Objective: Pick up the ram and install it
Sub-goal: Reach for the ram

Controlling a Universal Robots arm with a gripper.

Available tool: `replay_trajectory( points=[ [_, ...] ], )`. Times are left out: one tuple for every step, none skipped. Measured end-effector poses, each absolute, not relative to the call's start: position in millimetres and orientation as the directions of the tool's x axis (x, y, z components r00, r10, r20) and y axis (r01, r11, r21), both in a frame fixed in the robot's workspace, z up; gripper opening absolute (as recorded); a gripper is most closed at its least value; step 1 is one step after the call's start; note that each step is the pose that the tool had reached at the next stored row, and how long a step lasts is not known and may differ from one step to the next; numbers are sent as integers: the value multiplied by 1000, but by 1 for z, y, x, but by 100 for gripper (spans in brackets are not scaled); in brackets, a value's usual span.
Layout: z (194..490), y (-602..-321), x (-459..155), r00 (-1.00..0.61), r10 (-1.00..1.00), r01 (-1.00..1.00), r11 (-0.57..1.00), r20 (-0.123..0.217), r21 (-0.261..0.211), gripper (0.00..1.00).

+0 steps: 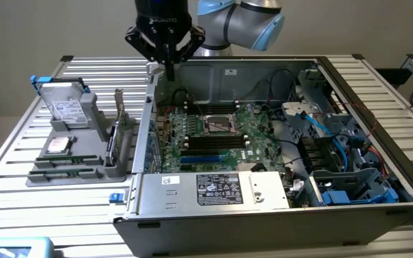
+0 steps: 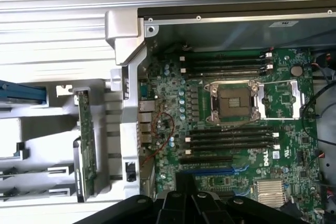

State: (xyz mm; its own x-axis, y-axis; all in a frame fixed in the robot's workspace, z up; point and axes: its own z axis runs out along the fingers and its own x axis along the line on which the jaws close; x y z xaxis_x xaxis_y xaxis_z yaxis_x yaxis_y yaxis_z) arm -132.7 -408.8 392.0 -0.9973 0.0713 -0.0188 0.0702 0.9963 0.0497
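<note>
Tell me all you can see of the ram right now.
The ram is a long, thin green board standing on edge in a slot of the grey holder at the exterior view's left, outside the computer case. A second similar stick lies parallel beside it. The shut gripper is apart from both, above the case's corner.

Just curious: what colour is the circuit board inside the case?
The circuit board is green; clearest in the wrist view.
</note>
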Motion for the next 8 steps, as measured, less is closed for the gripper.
replay_trajectory(
  points=[
    [392,-409,-134,-997,71,70,996,-19,50,11],
    [392,-410,-136,-997,71,70,996,-19,50,11],
    [391,-410,-139,-997,71,70,996,-19,50,11],
    [391,-410,-141,-997,71,70,996,-19,50,11],
    [391,-410,-143,-997,71,70,996,-19,50,11],
    [391,-411,-146,-997,71,70,996,-19,50,11],
    [391,-411,-149,-997,71,70,996,-19,50,11],
    [391,-411,-152,-997,71,70,996,-19,50,11]
  ],
)
